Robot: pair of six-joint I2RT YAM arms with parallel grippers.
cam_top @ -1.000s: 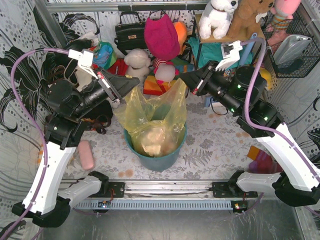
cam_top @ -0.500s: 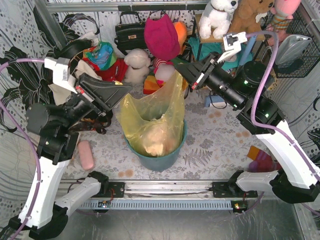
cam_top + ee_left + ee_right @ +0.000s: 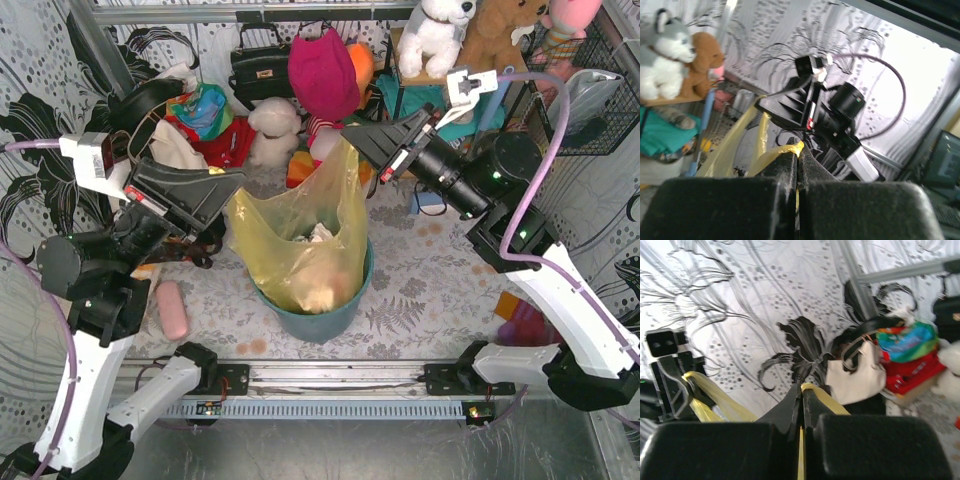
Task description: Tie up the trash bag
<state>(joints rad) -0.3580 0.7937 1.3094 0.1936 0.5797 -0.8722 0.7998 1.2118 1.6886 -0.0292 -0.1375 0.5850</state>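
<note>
In the overhead view, a pink oblong object [image 3: 173, 309] is seen lying on the patterned table [image 3: 430, 290] at about eight o'clock from the teal bucket [image 3: 330, 318], well apart from it. The left gripper [image 3: 243, 182] is held at about ten o'clock from the bucket, above its rim, its jaws pressed together on the left upper corner of the trash bag [image 3: 300, 230]. In the left wrist view a twisted yellow strip of plastic is seen pinched between the two dark fingers [image 3: 740, 200]. The trash bag is seated in the bucket at the middle of the table, its lower part inside the bucket wall and its upper part drawn up above the rim. Crumpled white paper [image 3: 318, 233] is seen in its open mouth. The film is stretched between the two grippers, with the higher peak at about twelve to one o'clock. There the right gripper [image 3: 350, 137] is held, its jaws likewise clamped tight on the right upper corner of the bag. In the right wrist view a thin yellow band is seen caught between the fingers [image 3: 855, 445]. Behind the bucket, from ten to one o'clock, a cream tote bag [image 3: 172, 148], a black handbag [image 3: 262, 66], a magenta fabric item [image 3: 322, 75] and a white plush dog [image 3: 436, 30] are ranged along the back
</note>
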